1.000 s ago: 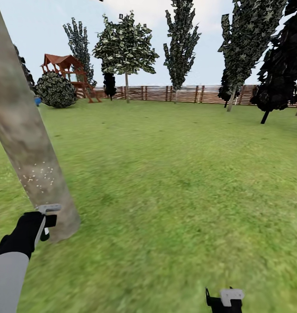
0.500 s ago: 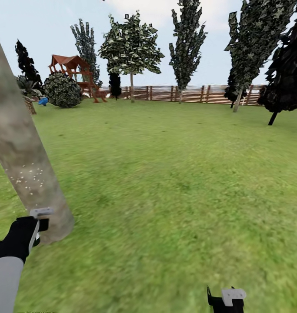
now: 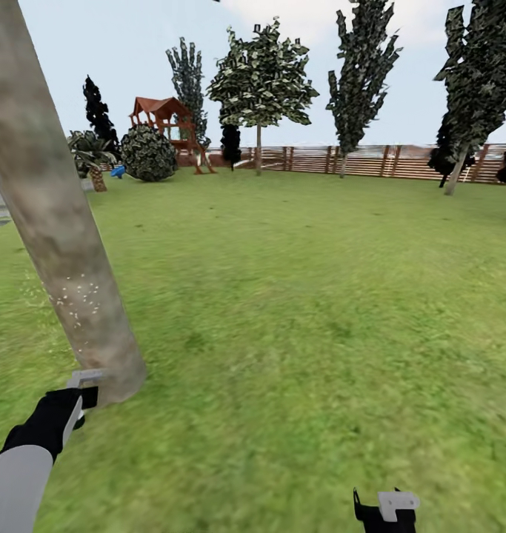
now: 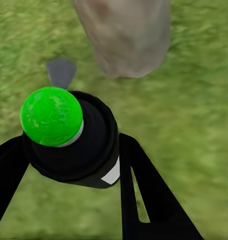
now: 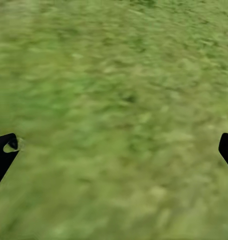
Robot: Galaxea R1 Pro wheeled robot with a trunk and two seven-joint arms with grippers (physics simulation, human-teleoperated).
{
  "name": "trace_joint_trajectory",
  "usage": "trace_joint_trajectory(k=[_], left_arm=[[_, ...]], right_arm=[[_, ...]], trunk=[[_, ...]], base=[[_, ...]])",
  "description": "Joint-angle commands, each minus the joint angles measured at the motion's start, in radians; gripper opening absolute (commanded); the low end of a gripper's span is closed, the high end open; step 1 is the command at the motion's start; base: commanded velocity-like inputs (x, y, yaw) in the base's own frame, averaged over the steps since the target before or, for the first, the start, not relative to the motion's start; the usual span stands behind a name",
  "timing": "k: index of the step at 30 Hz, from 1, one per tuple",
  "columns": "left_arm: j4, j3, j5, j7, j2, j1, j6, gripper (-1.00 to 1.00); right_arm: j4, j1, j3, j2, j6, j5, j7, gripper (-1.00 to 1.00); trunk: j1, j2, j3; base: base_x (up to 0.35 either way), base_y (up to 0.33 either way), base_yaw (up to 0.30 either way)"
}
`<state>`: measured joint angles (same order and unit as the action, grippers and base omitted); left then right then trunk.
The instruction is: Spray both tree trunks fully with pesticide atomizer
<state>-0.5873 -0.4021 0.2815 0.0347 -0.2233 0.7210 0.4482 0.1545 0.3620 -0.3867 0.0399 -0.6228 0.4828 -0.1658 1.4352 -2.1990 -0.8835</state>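
Panned left since before (camera only); left pincer (image 4: 68,165) grips the atomizer (image 4: 68,135) beside the trunk (image 3: 60,222); right pincer (image 5: 114,150) spread open.

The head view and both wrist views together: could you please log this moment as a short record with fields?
setting: lawn ringed by a wooden slat fence
left gripper: shut on the pesticide atomizer, black body, green top
atomizer position: low, close to the base of the tree trunk
trunk surface: pale specks on a patch of its lower part
right gripper: jaws wide apart, nothing between them, grass below
background: red-roofed play structure, round bush
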Motion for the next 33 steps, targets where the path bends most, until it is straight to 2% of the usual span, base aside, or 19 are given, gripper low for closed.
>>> trace_joint_trajectory(k=[1,6,12,18,23,30,33], left_arm=[[-0.002,0.001,0.001,-0.001,0.0,0.0,0.003,-1.0],[0.003,0.008,0.001,-0.002,0.003,0.0,0.019,-1.0],[0.006,0.012,0.001,-0.003,-0.001,0.0,0.079,-1.0],[0.005,0.014,0.001,-0.003,0.004,0.0,0.085,-1.0],[-0.004,0.009,-0.001,-0.004,0.007,0.0,0.086,-1.0],[-0.002,0.008,-0.001,-0.007,0.007,0.0,0.09,-1.0],[0.001,0.013,-0.003,-0.012,0.005,0.0,0.135,-1.0]], right_arm=[[0.0,0.0,0.0,0.0,0.0,0.0,0.0,1.0],[0.0,0.0,0.0,0.0,0.0,0.0,0.0,1.0],[-0.001,0.0,0.0,0.0,0.0,0.0,0.0,1.0],[0.0,0.0,0.0,0.0,0.0,-0.001,0.0,1.0],[-0.001,0.0,0.0,0.0,0.0,-0.001,-0.001,1.0],[-0.001,0.0,0.0,0.0,0.0,0.0,-0.001,1.0],[-0.001,0.0,0.0,0.0,0.0,0.0,0.0,1.0]], trunk=[[0.0,0.0,0.0],[0.0,0.0,0.0],[0.0,0.0,0.0],[0.0,0.0,0.0],[0.0,0.0,0.0],[0.0,0.0,0.0],[0.0,0.0,0.0]], base=[[0.005,-0.002,0.279],[0.251,0.0,0.128],[0.339,0.0,0.001],[0.31,-0.047,0.055],[0.014,-0.224,0.262],[-0.02,-0.027,0.278],[0.0,0.0,0.278]])
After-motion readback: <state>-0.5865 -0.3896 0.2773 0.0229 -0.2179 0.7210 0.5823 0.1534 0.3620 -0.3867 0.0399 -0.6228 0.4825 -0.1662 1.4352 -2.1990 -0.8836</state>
